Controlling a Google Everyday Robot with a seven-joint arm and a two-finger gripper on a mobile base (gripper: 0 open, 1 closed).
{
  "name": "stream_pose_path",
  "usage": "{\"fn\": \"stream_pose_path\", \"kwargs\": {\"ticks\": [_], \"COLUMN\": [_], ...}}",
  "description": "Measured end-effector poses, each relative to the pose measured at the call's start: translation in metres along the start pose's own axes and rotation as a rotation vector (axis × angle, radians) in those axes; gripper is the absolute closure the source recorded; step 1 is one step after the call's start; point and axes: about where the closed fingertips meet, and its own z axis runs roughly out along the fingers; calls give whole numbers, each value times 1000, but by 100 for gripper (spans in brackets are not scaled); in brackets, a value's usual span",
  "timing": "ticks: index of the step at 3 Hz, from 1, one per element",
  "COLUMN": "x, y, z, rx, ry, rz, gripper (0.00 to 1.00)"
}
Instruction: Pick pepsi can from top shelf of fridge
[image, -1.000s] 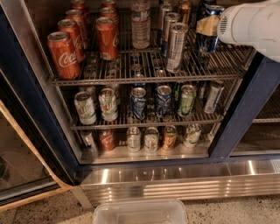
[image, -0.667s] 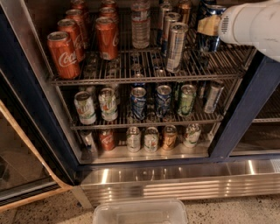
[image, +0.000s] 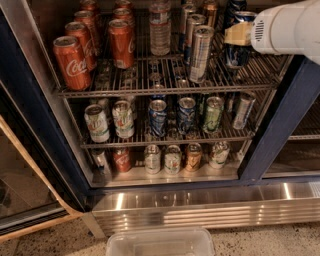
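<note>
The fridge (image: 200, 207) stands open, with drink cans on two wire racks and the fridge floor. At the right end of the top shelf (image: 165, 91) stands the pepsi can (image: 236, 55), dark blue with a silver rim. The white arm comes in from the upper right, and my gripper (image: 239, 34) is right at the can's upper part, with its tan tip against the can's side just below the rim. Another dark blue can (image: 233, 7) stands behind it.
Tall slim silver cans (image: 200, 52) stand just left of the pepsi can, and red Coca-Cola cans (image: 72, 62) fill the shelf's left side. The dark blue door post (image: 280, 125) rises on the right. A clear plastic bin (image: 160, 242) sits on the floor in front.
</note>
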Motion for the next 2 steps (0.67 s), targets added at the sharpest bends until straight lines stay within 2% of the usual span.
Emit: {"fn": "stream_pose_path", "kwargs": {"ticks": [2], "x": [2], "y": [16], "z": [-55], "rx": [-45], "ry": [44], "rz": [14], "gripper": [100]}}
